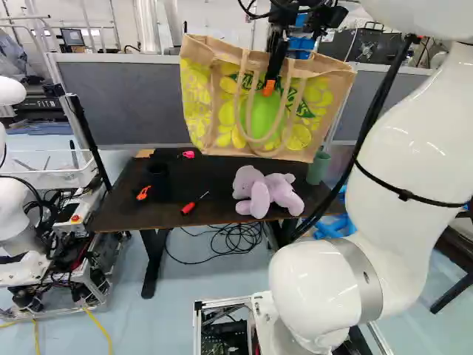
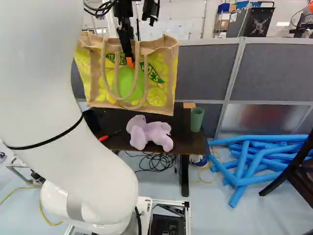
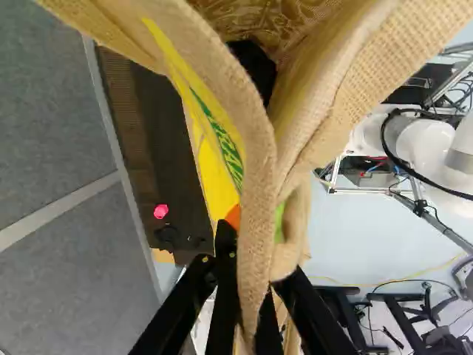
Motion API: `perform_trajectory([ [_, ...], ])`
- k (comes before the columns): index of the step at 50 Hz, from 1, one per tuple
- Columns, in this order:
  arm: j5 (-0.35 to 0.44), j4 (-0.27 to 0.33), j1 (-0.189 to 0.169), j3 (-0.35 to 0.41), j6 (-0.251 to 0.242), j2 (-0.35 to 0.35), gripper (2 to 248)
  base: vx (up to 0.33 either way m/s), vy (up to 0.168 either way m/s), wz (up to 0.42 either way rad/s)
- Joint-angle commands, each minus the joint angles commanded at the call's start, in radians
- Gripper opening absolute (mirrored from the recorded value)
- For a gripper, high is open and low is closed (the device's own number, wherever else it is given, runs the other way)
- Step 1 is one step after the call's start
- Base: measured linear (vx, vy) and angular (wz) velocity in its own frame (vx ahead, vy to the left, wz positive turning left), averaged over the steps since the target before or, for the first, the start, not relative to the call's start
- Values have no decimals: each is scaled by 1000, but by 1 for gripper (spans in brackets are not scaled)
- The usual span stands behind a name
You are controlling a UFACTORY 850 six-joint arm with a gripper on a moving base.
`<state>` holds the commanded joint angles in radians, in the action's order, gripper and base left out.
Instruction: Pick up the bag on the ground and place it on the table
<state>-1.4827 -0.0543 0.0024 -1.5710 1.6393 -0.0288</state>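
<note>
In the left base view my gripper point(image 1: 272, 83) is high up at the bag point(image 1: 211, 111), shut on its upper wall. The tan bag, with yellow and green print, hangs upright with its handles drooping down the front. Its lower edge hides the dark table's point(image 1: 133, 211) rear part in the left base view; I cannot tell whether they touch. In the wrist view burlap passes between the fingers of the gripper point(image 3: 250, 248); one orange pad shows against the print, the other fingertip is hidden behind cloth. The bag's mouth gapes ahead.
On the table are a purple plush toy point(image 1: 266, 194), a red screwdriver point(image 1: 189, 207), a green cup point(image 2: 197, 119), a black cup point(image 1: 157, 179) and a pink item point(image 3: 160, 211). Grey partitions point(image 2: 205, 68) stand behind. Blue tubes point(image 2: 249, 161) lie right; another robot point(image 1: 22, 222) stands left.
</note>
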Motion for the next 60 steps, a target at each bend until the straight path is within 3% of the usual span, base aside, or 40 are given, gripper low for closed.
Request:
perform_trajectory([
  [9,-17,0,0,0,36,0,21,0,0,0],
  [31,-19,0,0,-7,41,-7,21,0,0,0],
  [60,-19,0,-10,-143,41,-132,21,0,0,0],
])
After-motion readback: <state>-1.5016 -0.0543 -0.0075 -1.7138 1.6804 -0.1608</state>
